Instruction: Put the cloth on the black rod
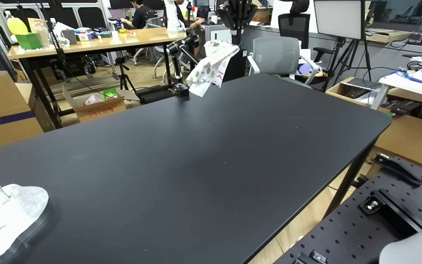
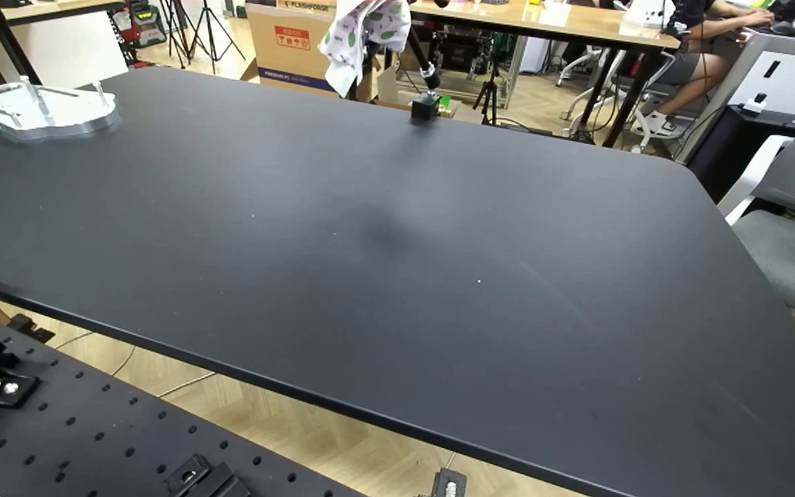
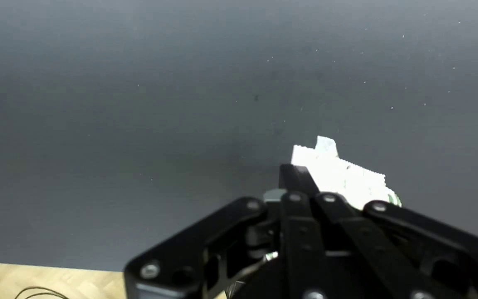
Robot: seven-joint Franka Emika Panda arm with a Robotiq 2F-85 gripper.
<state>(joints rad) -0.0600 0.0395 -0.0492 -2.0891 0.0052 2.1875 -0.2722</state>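
In the wrist view, you are seeing the gripper (image 3: 299, 176) covering part of the cloth (image 3: 343, 175), whose print is looking mostly washed out. In an exterior view, the cloth is hiding part of the black rod (image 1: 190, 54) from you. In an exterior view, the top edge is cutting the upper part of the cloth (image 2: 349, 41). In both exterior views, the left edge is cutting the white-topped board (image 1: 20, 212)
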